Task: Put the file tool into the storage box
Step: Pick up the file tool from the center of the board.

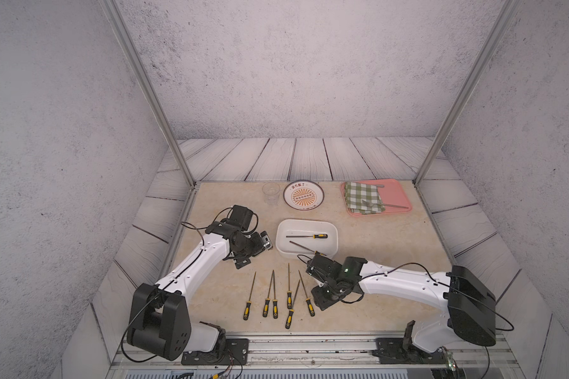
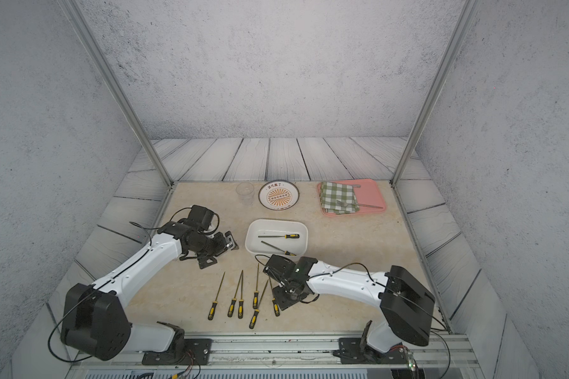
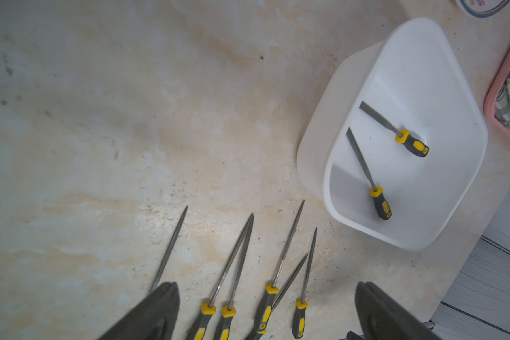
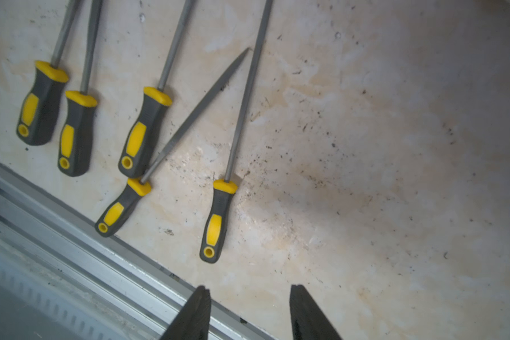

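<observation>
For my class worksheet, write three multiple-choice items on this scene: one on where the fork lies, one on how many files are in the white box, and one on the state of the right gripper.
1. Where does the fork lie?
A. on the round plate
B. on the pink tray
C. in the clear cup

2. How many files lie inside the storage box?
A. none
B. five
C. two

3. How is the right gripper?
A. open, holding nothing
B. shut on a file
C. shut on the fork

Key:
1 B: its handle rests on the tray and its head on the checked cloth.
2 C: two yellow-handled files show on the box floor.
3 A: the right wrist view shows its jaws apart with nothing between them.
</observation>
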Tool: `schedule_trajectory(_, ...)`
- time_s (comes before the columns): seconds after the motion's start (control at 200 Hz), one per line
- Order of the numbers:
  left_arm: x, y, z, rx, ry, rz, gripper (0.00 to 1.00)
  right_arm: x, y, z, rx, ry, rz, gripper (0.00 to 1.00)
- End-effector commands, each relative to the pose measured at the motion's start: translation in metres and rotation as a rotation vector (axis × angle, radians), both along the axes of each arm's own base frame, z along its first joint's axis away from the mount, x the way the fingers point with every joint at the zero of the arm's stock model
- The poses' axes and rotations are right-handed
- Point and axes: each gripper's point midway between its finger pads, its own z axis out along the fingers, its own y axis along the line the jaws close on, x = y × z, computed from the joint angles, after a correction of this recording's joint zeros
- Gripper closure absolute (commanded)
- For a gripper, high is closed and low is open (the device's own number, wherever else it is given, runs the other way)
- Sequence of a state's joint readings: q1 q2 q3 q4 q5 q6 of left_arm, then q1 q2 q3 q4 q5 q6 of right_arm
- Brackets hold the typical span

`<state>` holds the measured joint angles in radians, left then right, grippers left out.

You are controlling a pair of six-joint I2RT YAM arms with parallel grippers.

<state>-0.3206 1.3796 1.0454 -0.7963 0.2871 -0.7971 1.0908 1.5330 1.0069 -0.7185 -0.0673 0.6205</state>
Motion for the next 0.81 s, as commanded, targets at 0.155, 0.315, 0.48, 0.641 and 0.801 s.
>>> schedule_trajectory(0.155,-0.007,0.028,-0.002,0.107,0.003,-0.017,0.01,0.001,0.027,-0.008,0.012,0.015,-0.033,0.48)
schedule_trajectory(0.315,-0.015,0.035,-0.005,0.13,0.013,-0.038,0.01,-0.002,0.032,-0.024,-0.04,0.038,-0.047,0.48)
schedule_trajectory(0.48,-0.023,0.031,-0.006,0.092,0.007,-0.046,0.01,0.0,0.036,-0.038,-0.08,0.036,-0.064,0.48)
schedule_trajectory(0.641,-0.03,0.022,-0.011,0.022,0.02,-0.029,0.0,0.005,0.037,-0.049,-0.13,0.025,-0.077,0.54)
schedule_trajectory(0.801,-0.032,0.015,-0.007,-0.026,0.011,-0.044,0.0,0.003,0.028,-0.05,-0.192,-0.014,-0.058,0.68)
